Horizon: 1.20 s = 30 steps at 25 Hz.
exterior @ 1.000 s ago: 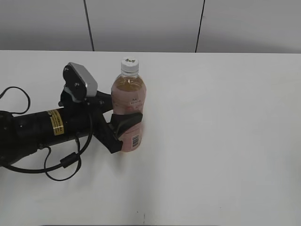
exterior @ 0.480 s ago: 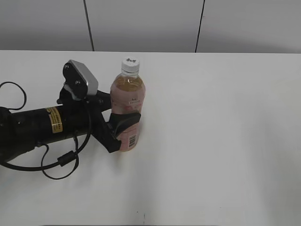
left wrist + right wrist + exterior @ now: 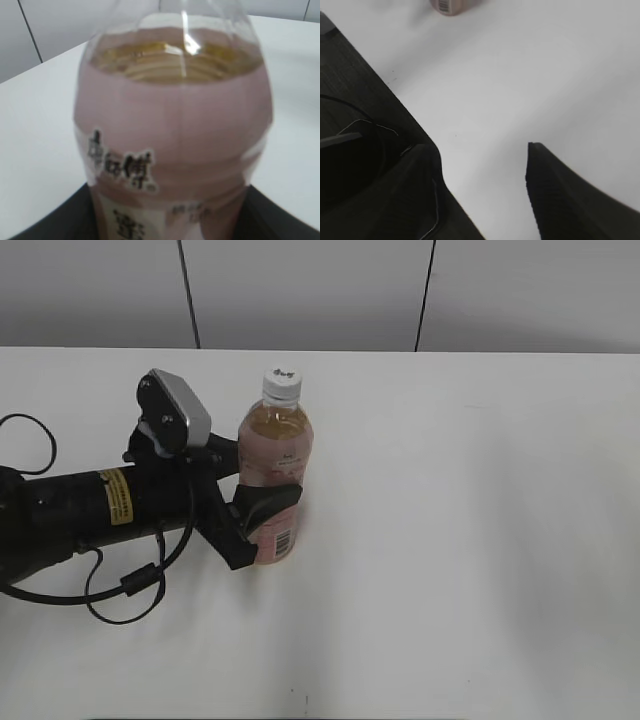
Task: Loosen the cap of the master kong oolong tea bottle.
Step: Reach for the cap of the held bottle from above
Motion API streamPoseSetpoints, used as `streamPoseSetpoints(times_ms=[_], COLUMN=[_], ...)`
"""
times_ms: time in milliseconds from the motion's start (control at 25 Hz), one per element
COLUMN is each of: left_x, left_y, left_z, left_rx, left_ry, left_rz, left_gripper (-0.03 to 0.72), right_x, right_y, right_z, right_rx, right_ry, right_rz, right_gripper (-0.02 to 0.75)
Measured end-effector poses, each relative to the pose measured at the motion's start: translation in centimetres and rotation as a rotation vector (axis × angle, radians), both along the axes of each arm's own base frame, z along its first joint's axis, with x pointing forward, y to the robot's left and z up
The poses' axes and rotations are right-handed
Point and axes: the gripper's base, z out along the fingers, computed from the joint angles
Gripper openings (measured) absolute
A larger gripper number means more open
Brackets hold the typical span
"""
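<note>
The master kong oolong tea bottle [image 3: 276, 445] stands on the white table [image 3: 460, 540], with amber tea, a pink label and a barcode near its base. The white cap [image 3: 282, 384] sits on its neck. My left gripper [image 3: 266, 496] is shut on the bottle's lower body from the left. In the left wrist view the bottle [image 3: 175, 125] fills the frame, the cap is out of view, and the left gripper [image 3: 170, 220] has dark jaws at both sides. My right gripper [image 3: 477, 147] is open and empty above the table, out of the exterior view. The bottle's base [image 3: 452, 5] shows far off.
The left arm [image 3: 90, 510] lies low across the table's left side, with a black cable loop [image 3: 125, 590] beneath it. A dark area [image 3: 350, 115] beyond the table's edge fills the left of the right wrist view.
My left gripper has stayed in place with the bottle still held. The bottle's top now leans a little to the right.
</note>
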Motion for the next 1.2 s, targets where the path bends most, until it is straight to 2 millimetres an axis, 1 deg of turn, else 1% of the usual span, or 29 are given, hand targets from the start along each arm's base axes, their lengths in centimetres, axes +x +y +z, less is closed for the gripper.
streamPoseSetpoints(times_ms=[80,200,360,520,640,840,1080,1120,1200], left_x=[0.0,0.0,0.0,0.0,0.0,0.0,0.0,0.0,0.0], left_y=[0.0,0.0,0.0,0.0,0.0,0.0,0.0,0.0,0.0], left_z=[0.0,0.0,0.0,0.0,0.0,0.0,0.0,0.0,0.0], left_rx=[0.001,0.001,0.002,0.002,0.003,0.003,0.003,0.003,0.003], left_ry=[0.001,0.001,0.0,-0.001,0.0,0.0,-0.001,-0.001,-0.001], left_rz=[0.0,0.0,-0.001,-0.002,-0.003,-0.003,-0.004,-0.004,-0.004], left_gripper=[0.389,0.389,0.389,0.389,0.389,0.389,0.389,0.389,0.389], right_x=[0.5,1.2,2.1,3.2,4.4,6.1,6.9,7.0,7.0], right_y=[1.1,3.0,5.9,7.9,8.7,9.6,10.1,10.3,10.7], right_z=[0.6,1.2,1.2,1.0,1.0,1.7,1.5,1.4,1.5], right_rx=[0.0,0.003,0.002,-0.048,-0.086,-0.096,-0.092,-0.076,0.016], right_ry=[-0.055,-0.123,-0.17,-0.191,-0.22,-0.248,-0.236,-0.221,-0.144], right_rz=[0.11,0.22,0.323,0.401,0.446,0.467,0.468,0.457,0.369], right_gripper=[0.458,0.458,0.458,0.458,0.458,0.458,0.458,0.458,0.458])
